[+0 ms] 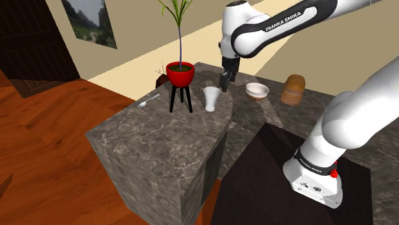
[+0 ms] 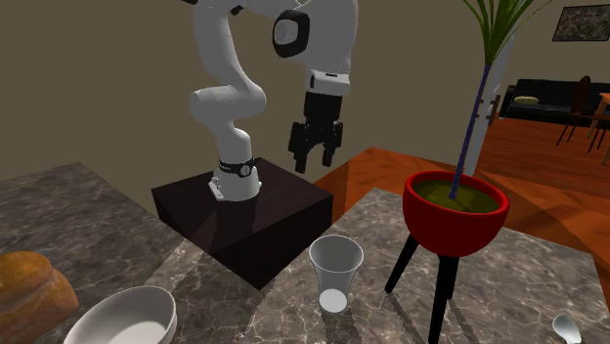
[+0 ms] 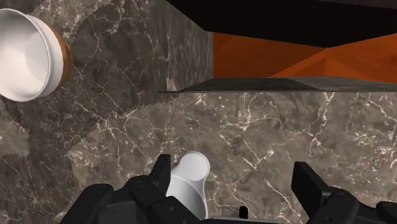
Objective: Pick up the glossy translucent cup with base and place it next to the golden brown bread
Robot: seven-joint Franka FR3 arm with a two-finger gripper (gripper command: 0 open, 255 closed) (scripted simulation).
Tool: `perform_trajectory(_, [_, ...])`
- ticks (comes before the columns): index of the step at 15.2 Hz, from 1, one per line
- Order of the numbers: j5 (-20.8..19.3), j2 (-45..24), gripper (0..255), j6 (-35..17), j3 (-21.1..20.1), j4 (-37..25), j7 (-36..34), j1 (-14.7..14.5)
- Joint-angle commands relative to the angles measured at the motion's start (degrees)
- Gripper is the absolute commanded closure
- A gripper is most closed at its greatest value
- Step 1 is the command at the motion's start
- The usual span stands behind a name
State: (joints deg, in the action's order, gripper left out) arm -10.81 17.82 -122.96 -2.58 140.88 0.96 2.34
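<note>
While the fingers (image 3: 308,184) hang spread above the cup (image 3: 191,175), the shoulder view shows bread (image 1: 293,89).

Dark veined counter (image 1: 160,147) carries cup (image 1: 211,98), bowl (image 1: 257,91), bread (image 1: 293,89), potted plant (image 1: 180,73), spoon (image 1: 150,100)

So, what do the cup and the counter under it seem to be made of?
The cup looks like pale translucent glass or plastic: its base shows through the wall. The counter looks like dark stone, probably marble: white veins run across it.
</note>
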Motion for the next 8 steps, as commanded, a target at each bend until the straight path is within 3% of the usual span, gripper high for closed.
perform_trajectory(1, [-2.0,-4.4,0,-3.7,-0.7,-1.2,-1.9,0.4])
perform_trajectory(8, [-11.3,-20.4,0,-12.2,-1.7,-9.4,-9.5,1.6])
